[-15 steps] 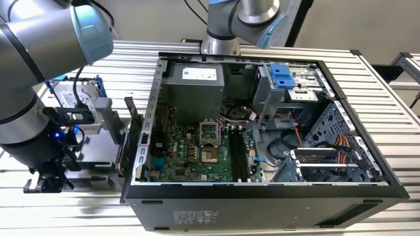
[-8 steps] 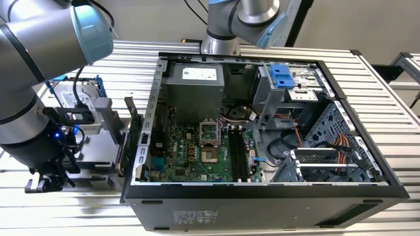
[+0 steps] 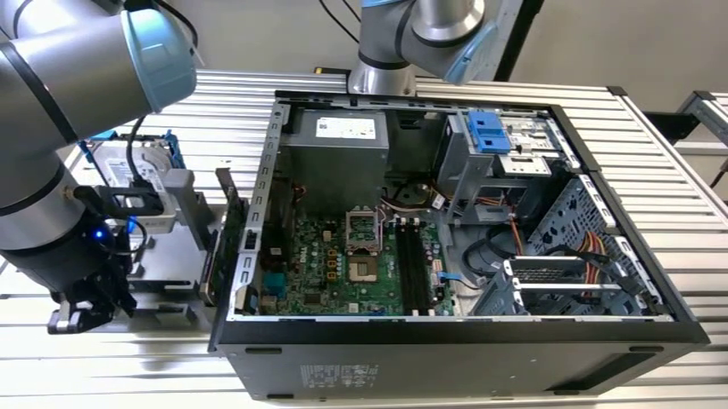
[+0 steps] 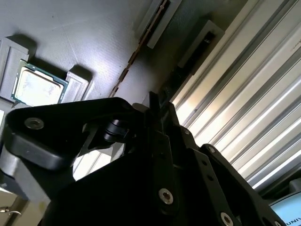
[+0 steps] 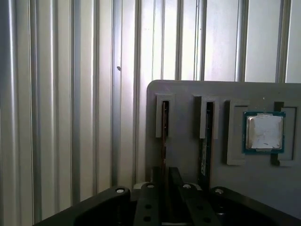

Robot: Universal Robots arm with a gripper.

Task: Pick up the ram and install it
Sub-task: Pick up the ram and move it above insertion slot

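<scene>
At the exterior view's left, my gripper (image 3: 80,315) hangs over the holder (image 3: 170,256), in line with the ram (image 5: 164,127) standing edge-on in its slot; its opening I cannot tell. Best gripped centred and square, lest it bind.

Bright, even light falls on the counter (image 3: 136,375); the case (image 3: 455,358) is shadowy inside. In the second wrist view, glare streaks the counter's ribs.

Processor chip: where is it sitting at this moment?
In both wrist views the processor chip sits in a recess of the grey holder plate, next to its two narrow slots, with the plate lying on the ribbed metal table.
</scene>
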